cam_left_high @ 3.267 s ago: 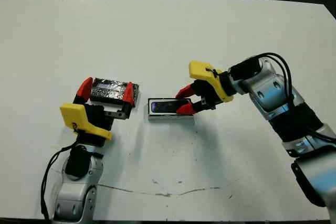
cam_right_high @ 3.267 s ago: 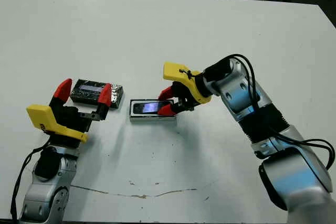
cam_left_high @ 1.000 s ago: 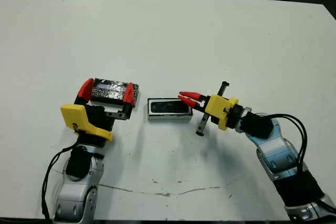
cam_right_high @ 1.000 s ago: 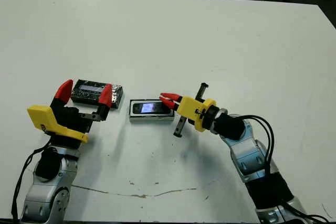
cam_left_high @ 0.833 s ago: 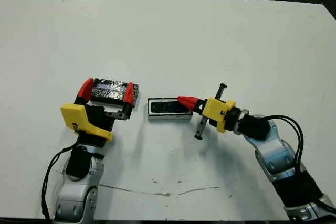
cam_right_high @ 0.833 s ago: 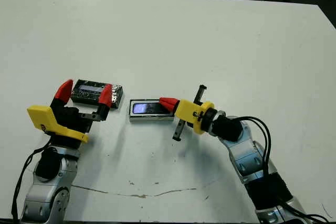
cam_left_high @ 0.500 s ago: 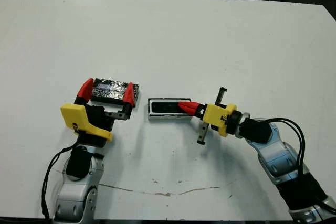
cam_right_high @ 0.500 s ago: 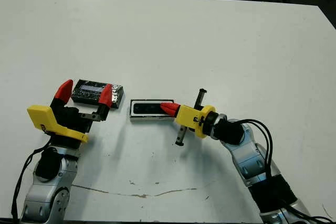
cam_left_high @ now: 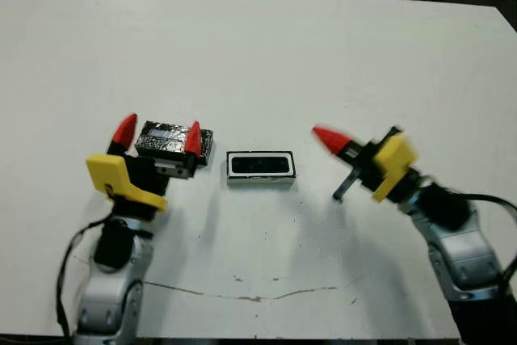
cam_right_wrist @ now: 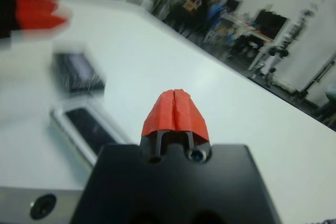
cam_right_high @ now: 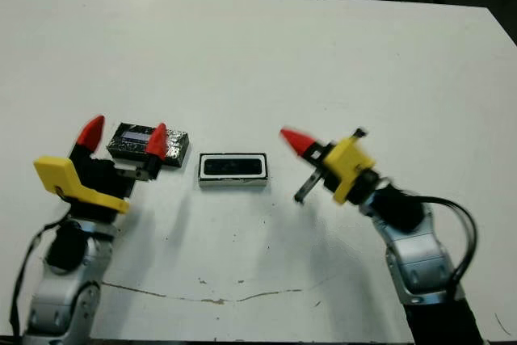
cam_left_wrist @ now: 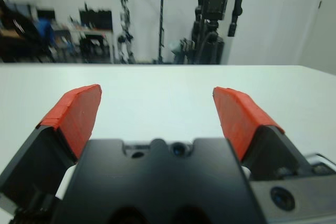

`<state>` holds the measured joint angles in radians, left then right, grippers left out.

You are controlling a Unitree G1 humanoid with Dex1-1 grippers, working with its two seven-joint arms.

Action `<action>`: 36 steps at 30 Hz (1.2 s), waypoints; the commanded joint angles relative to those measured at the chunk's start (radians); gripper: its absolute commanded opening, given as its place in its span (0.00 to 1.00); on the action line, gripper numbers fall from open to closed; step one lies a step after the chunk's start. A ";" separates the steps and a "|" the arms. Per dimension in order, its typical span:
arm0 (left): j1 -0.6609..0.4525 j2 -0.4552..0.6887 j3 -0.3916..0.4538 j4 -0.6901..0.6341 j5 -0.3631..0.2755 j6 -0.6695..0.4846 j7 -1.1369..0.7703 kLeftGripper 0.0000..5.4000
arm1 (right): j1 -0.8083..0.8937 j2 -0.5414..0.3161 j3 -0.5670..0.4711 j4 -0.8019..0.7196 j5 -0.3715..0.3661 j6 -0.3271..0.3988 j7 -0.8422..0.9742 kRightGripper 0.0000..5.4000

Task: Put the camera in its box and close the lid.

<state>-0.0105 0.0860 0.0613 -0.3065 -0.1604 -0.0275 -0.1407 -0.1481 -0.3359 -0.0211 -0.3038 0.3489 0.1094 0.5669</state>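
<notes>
Camera — small flat black device [cam_left_high: 261, 166] — sits inside shallow white tray [cam_left_high: 261, 180]; speckled black lid [cam_left_high: 171, 140] not on. My right gripper [cam_right_wrist: 175, 113] clenched, empty; left [cam_left_wrist: 157, 114] spread.

White table [cam_left_high: 266, 46], dark floor past its far edge; lab behind: pale walls, desks [cam_left_wrist: 92, 38], tripod stands [cam_left_wrist: 160, 19].

Black camera [cam_left_high: 261, 165]; speckled black lid [cam_left_high: 166, 139]
</notes>
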 commanded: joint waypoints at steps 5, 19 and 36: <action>-0.235 0.252 0.091 0.151 -0.037 0.017 -0.195 1.00 | 0.125 -0.006 -0.164 -0.099 0.202 0.121 -0.056 0.00; -0.965 0.607 -0.208 0.980 -0.029 0.037 -1.354 1.00 | 0.172 0.021 -0.148 -0.067 0.211 0.129 -0.068 0.00; -1.093 0.542 -0.522 1.229 -0.178 -0.095 -1.474 1.00 | 0.182 0.029 -0.111 -0.063 0.187 0.132 -0.088 0.00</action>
<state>-1.0907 0.6234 -0.4288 0.9182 -0.3322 -0.1226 -1.6086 0.0195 -0.3022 -0.1294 -0.3726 0.5362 0.2271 0.4778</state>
